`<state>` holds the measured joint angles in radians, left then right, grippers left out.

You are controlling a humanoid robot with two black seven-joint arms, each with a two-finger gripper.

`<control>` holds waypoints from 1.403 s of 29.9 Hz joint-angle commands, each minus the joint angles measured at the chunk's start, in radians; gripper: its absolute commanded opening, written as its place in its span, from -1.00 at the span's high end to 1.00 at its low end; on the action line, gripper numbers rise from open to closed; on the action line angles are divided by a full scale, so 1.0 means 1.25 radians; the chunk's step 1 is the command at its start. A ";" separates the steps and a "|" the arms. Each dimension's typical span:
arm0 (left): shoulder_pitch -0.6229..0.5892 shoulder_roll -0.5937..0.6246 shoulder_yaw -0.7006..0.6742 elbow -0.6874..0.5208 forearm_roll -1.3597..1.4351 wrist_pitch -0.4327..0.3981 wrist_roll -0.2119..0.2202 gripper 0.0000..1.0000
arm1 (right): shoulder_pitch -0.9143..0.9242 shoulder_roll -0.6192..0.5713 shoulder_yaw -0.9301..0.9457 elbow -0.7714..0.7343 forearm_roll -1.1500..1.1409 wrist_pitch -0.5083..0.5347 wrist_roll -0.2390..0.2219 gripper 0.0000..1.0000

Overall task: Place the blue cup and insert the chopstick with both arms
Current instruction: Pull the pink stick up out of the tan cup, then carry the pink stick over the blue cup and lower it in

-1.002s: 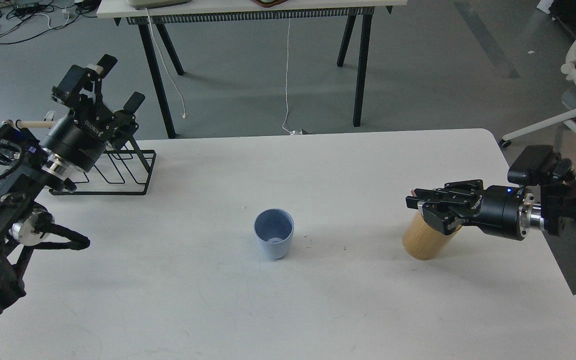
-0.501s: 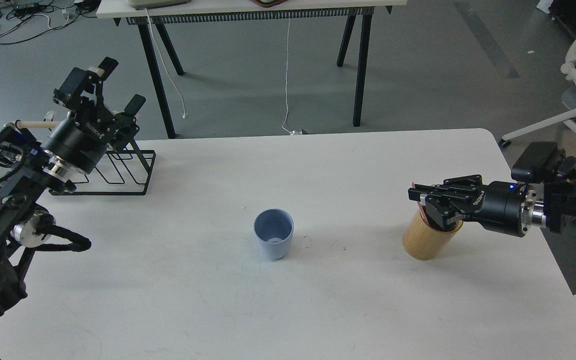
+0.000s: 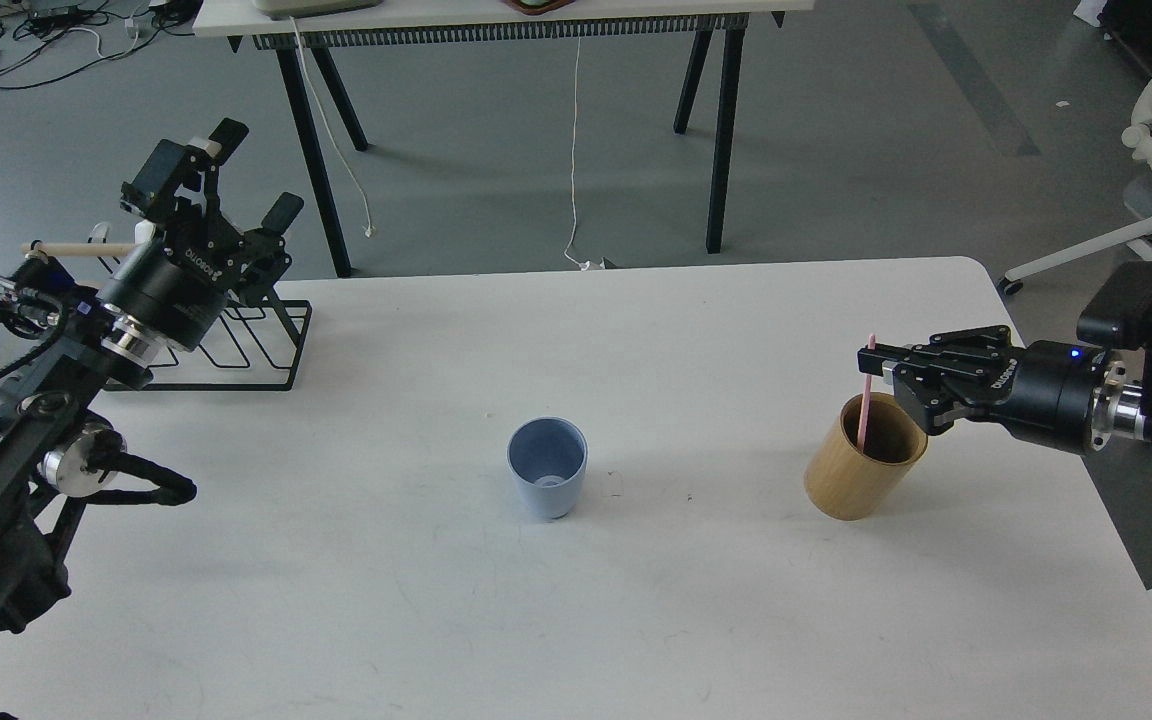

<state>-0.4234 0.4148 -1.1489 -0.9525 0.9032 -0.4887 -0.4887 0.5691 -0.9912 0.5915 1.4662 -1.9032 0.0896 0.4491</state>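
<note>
While the blue cup point(image 3: 547, 467) stands upright on the desk point(image 3: 636, 600) well off to the left of the right gripper point(image 3: 881, 365), the pink chopstick point(image 3: 866, 395) is seen upright at its fingertips, whether gripped cannot be told; the left gripper point(image 3: 226, 175) is held open and empty.

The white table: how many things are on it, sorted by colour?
Blue: 1, the blue cup
Tan: 1, the wooden holder
Pink: 1, the chopstick, standing in the wooden holder
Black: 1, the wire rack
Total: 4 things on the white table
</note>
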 commanded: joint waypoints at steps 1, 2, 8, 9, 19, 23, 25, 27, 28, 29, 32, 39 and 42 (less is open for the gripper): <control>0.000 -0.002 0.012 0.000 0.000 0.000 0.000 -0.95 | 0.000 -0.008 0.009 0.000 0.002 -0.007 0.000 0.85; -0.001 -0.002 0.016 0.000 0.000 0.000 0.000 -0.95 | 0.000 -0.012 0.016 0.000 0.002 -0.007 0.000 0.85; 0.000 -0.003 0.018 0.000 0.000 0.000 0.000 -0.95 | 0.000 -0.037 0.054 0.004 0.041 -0.007 0.000 0.86; 0.000 -0.003 0.018 0.000 0.000 0.000 0.000 -0.95 | 0.001 -0.041 0.062 0.005 0.043 -0.007 0.002 0.88; 0.000 -0.014 0.020 0.020 0.003 0.000 0.000 -0.95 | 0.001 -0.089 0.138 0.081 0.125 -0.005 0.002 0.91; -0.002 -0.030 0.033 0.051 0.001 0.000 0.000 -0.95 | 0.010 -0.099 0.156 0.124 0.169 -0.005 0.002 0.92; -0.001 -0.030 0.036 0.053 0.001 0.000 0.000 -0.96 | 0.015 -0.092 0.166 0.127 0.179 -0.007 0.002 0.92; 0.000 -0.030 0.036 0.056 0.001 0.000 0.000 -0.97 | 0.034 -0.076 0.167 0.127 0.187 -0.008 0.002 0.92; 0.000 -0.029 0.036 0.060 0.001 0.000 0.000 -0.97 | 0.047 -0.061 0.161 0.125 0.193 -0.011 0.002 0.92; 0.000 -0.029 0.036 0.066 0.001 0.000 0.000 -0.97 | 0.055 -0.044 0.160 0.125 0.196 -0.014 0.002 0.92; 0.001 -0.026 0.034 0.078 -0.001 0.000 0.000 -0.97 | 0.082 0.055 0.154 0.113 0.186 -0.012 0.002 0.92; 0.001 -0.019 0.033 0.101 -0.003 0.000 0.000 -0.97 | 0.244 0.263 0.001 -0.024 0.180 -0.005 -0.002 0.92; 0.002 -0.019 0.033 0.103 -0.003 0.000 0.000 -0.97 | 0.281 0.335 -0.056 -0.088 0.180 -0.010 -0.002 0.92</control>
<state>-0.4211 0.3908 -1.1072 -0.8267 0.8994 -0.4887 -0.4887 0.8697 -0.6587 0.5928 1.4312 -1.6779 0.0822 0.4460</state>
